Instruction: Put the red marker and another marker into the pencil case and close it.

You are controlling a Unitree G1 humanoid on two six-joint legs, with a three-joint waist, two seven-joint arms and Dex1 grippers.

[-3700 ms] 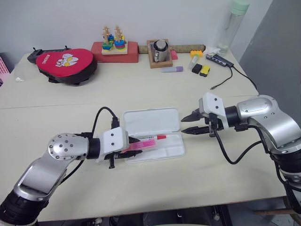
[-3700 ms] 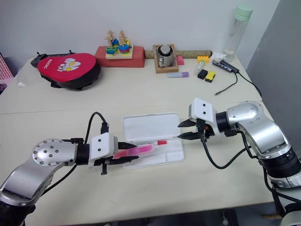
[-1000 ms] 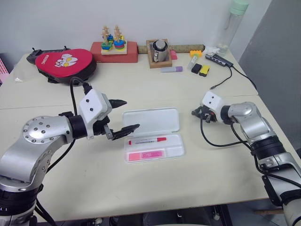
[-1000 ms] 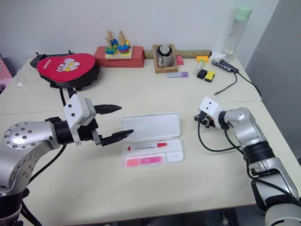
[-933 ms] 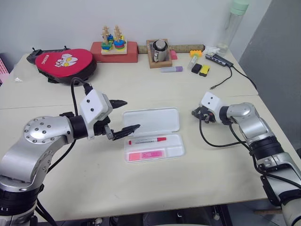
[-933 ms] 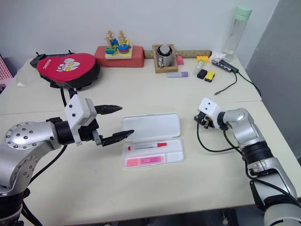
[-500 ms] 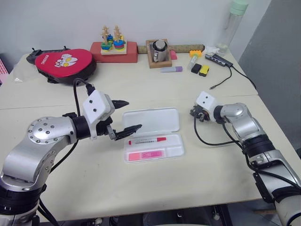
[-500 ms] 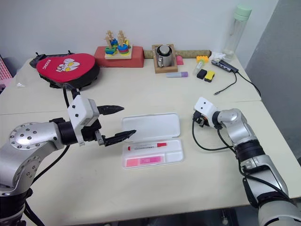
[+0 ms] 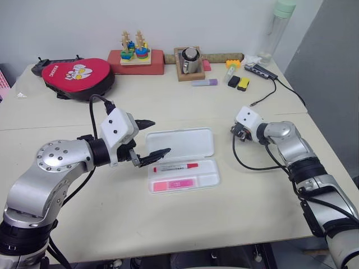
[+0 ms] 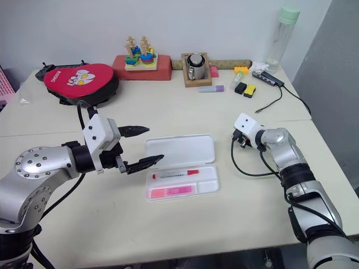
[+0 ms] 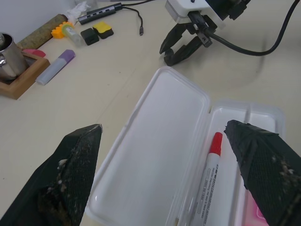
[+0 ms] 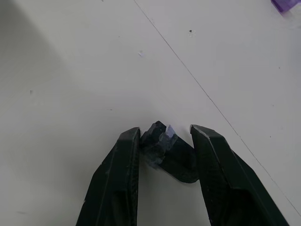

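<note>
Tabletop scene from the robot's head camera, with a cream table (image 9: 168, 224) across the frame. Nearest, at lower centre, the white pencil case (image 9: 184, 158) lies open: the flat pink highlighter (image 9: 175, 184) rests in the front of its tray, the red marker (image 9: 176, 167) just behind it, cap pointing right, and the lid lies flat beyond them. At centre left, the left gripper (image 9: 150, 137) hovers beside the case's left end, its two black fingers spread wide and empty. At centre right, well apart from the case, the right gripper (image 12: 164, 141) points down at the table, fingers partly apart with a small dark object between them. Along the far edge, from upper left to upper right: a red pouch (image 9: 78, 74), a wooden stacking toy (image 9: 136, 53), a metal cup (image 9: 190, 59), a purple marker (image 9: 205, 82) and a tall bottle (image 9: 279, 28).
</note>
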